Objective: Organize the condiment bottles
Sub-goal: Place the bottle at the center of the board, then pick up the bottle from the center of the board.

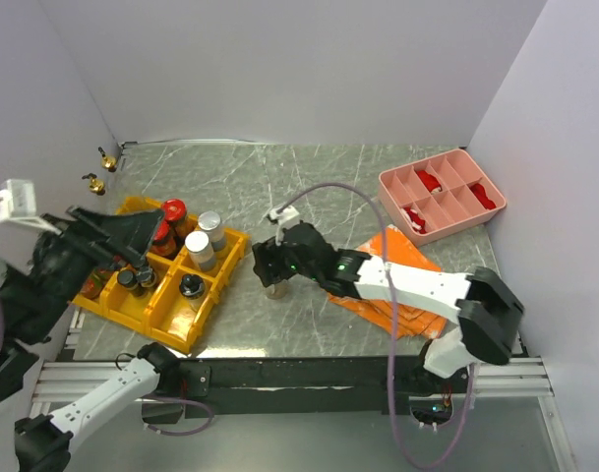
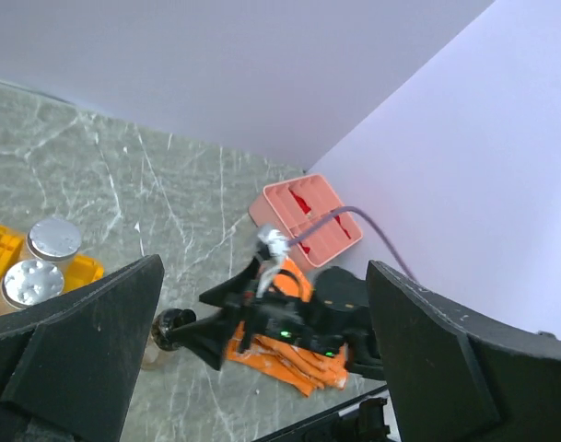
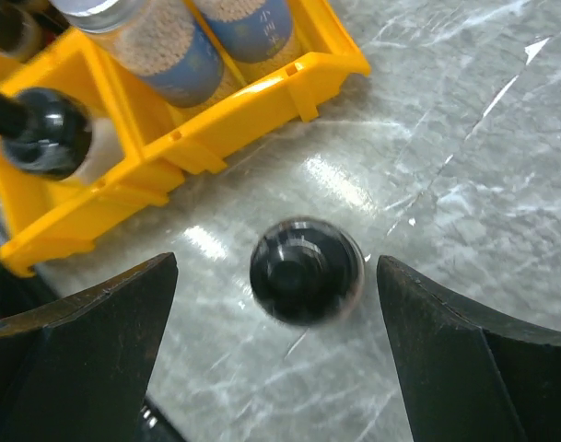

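Around the work we see the yellow bins [image 1: 166, 310] at the left of the grey marble table [image 1: 309, 187]. A pink tray [image 1: 442, 192] with red pieces in its compartments sits at the far right, and a stack of orange sheets [image 1: 402, 300] lies under the right forearm.

The left gripper [image 2: 262, 276] hangs above the bins with its fingers [image 2: 77, 359] spread wide and nothing between them. In the top view its black bulk hides part of the rear left compartments.

The right gripper [image 3: 275, 267] is low over bare table, just beside the bins' right edge. Its fingers [image 3: 483, 350] stand wide on either side of a black-capped bottle [image 3: 306, 270], with stone showing in both gaps — it has hold of nothing. That bottle stands upright on the table, outside the bins. From above we make out only a round, glossy black top, blurred, with the body hidden beneath it.

Inside the bins, two silver-lidded jars [image 1: 199, 246] with blue labels and pale grainy contents fill the compartment nearest the right gripper. Red-capped bottles stand to the left of them, and black-topped bottles [image 1: 190, 285] occupy the front compartments. Two brass fittings sit well apart from the rest — at the far left corner, on the wall.
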Controlling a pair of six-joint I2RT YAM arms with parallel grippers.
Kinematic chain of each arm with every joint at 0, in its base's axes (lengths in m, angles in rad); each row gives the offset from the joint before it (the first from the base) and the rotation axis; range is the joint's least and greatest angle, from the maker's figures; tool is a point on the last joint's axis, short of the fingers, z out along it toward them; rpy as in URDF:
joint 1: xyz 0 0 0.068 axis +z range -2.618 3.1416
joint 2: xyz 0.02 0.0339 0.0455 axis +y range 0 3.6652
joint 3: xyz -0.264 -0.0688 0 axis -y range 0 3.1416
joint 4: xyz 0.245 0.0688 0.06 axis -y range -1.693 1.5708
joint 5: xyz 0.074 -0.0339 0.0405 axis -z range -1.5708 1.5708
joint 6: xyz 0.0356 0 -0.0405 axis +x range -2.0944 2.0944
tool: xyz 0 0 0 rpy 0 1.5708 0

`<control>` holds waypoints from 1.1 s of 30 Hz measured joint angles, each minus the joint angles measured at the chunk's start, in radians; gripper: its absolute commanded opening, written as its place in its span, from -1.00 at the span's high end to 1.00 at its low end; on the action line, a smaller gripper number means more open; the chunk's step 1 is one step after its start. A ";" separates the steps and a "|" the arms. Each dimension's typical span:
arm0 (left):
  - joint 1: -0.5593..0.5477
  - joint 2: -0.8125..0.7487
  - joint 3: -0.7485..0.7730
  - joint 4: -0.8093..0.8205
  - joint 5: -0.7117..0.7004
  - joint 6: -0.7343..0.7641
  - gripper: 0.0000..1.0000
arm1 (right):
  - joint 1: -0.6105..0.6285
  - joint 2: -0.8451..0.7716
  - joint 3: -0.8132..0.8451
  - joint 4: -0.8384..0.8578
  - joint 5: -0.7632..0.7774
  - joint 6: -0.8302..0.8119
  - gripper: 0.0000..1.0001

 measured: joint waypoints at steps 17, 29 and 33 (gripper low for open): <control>0.000 -0.094 -0.004 -0.172 -0.060 0.081 -0.93 | 0.055 0.251 0.100 -0.134 0.172 -0.026 0.12; 0.000 -0.133 0.001 -0.181 -0.058 0.080 -0.93 | 0.175 0.112 0.328 -0.324 0.169 -0.066 0.34; 0.000 -0.141 0.039 -0.183 -0.054 0.079 -0.93 | 0.258 0.124 0.507 -0.330 0.146 -0.091 0.34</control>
